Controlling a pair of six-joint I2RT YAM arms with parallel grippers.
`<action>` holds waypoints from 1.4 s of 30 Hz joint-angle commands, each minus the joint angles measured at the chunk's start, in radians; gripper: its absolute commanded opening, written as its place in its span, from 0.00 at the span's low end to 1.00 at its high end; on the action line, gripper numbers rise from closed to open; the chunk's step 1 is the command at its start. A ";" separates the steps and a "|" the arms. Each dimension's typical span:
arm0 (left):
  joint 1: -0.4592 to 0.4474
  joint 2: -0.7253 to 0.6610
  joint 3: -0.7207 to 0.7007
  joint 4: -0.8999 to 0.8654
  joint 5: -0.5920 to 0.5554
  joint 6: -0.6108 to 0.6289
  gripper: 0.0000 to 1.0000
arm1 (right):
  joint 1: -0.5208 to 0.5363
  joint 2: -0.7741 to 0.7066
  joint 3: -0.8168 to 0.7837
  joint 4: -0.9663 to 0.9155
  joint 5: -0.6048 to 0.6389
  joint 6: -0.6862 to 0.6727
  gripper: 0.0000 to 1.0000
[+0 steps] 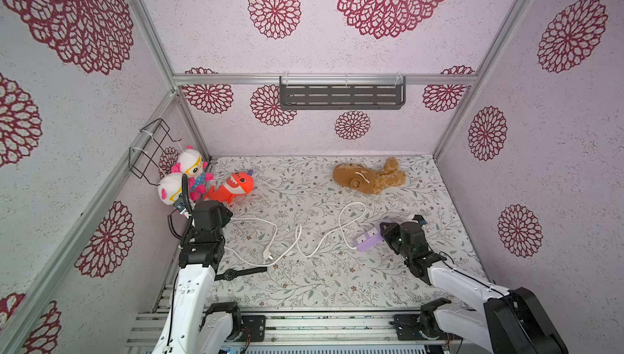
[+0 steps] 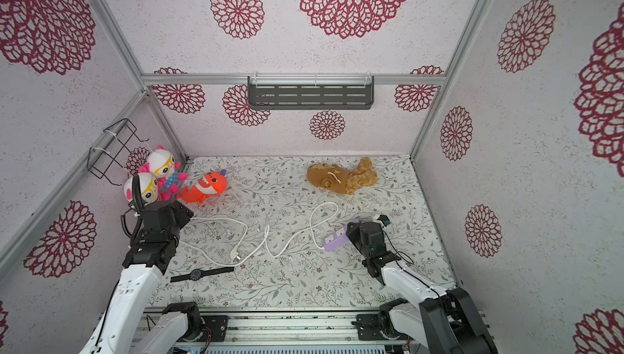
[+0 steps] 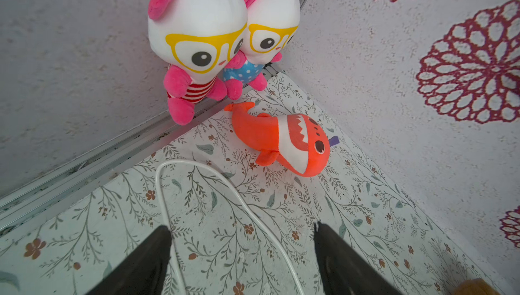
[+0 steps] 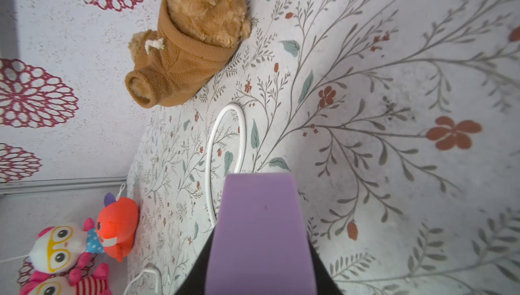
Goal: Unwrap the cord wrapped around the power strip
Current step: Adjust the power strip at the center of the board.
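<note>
Jaws of the left gripper stand wide apart above the table, well clear of the cord and gripping nothing. The cord lies in loose curves across the middle of the table, its plug lying flat, and no turns show around the strip. It is probably light, limp and smooth, so pinch it just behind the plug, where the moulding stops slip. At the right, the power strip is clamped by one end in the right gripper. Whether it rests or is lifted cannot be told. The block looks rigid, light and slick, so hold it across its flat faces.
</note>
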 commanded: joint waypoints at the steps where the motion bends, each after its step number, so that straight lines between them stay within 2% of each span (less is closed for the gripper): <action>1: 0.007 -0.017 -0.019 0.021 -0.027 0.008 0.84 | -0.005 0.009 -0.053 0.126 0.016 -0.087 0.12; 2: 0.006 -0.019 -0.022 0.025 -0.027 0.006 0.84 | -0.006 0.007 -0.057 0.107 0.027 -0.087 0.16; 4: 0.007 -0.022 -0.027 0.029 -0.032 0.006 0.84 | -0.014 -0.001 -0.069 0.074 0.041 -0.083 0.34; 7: 0.007 -0.023 -0.030 0.036 -0.035 0.004 0.84 | -0.022 -0.017 -0.077 0.007 0.068 -0.068 0.47; 10: 0.007 -0.024 -0.033 0.039 -0.036 -0.001 0.84 | -0.031 -0.037 -0.085 -0.076 0.106 -0.041 0.68; 11: 0.007 -0.023 -0.033 0.041 -0.036 -0.001 0.83 | -0.034 -0.043 -0.090 -0.090 0.112 -0.035 0.73; 16: 0.008 -0.028 -0.038 0.038 -0.043 -0.001 0.84 | -0.047 -0.090 -0.094 -0.189 0.148 -0.016 0.87; 20: 0.008 -0.030 -0.042 0.039 -0.047 -0.003 0.84 | -0.054 -0.137 -0.062 -0.350 0.192 0.016 0.90; 24: 0.010 -0.031 -0.042 0.037 -0.047 -0.005 0.84 | -0.064 -0.152 0.051 -0.642 0.237 0.086 0.87; 28: 0.010 -0.032 -0.042 0.039 -0.049 -0.003 0.84 | -0.064 -0.116 0.254 -0.851 0.242 -0.023 0.78; 30: 0.011 -0.031 -0.041 0.044 -0.049 -0.003 0.84 | -0.064 -0.081 0.345 -0.867 0.190 -0.133 0.69; 35: 0.011 -0.028 -0.037 0.043 -0.041 -0.007 0.84 | -0.062 0.055 0.501 -0.824 -0.074 -0.356 0.33; 38: 0.011 -0.033 -0.039 0.044 -0.040 -0.014 0.84 | -0.051 0.170 0.591 -0.842 -0.150 -0.438 0.23; 42: 0.010 -0.034 -0.036 0.039 -0.035 -0.015 0.84 | -0.038 0.292 0.639 -0.882 -0.206 -0.474 0.16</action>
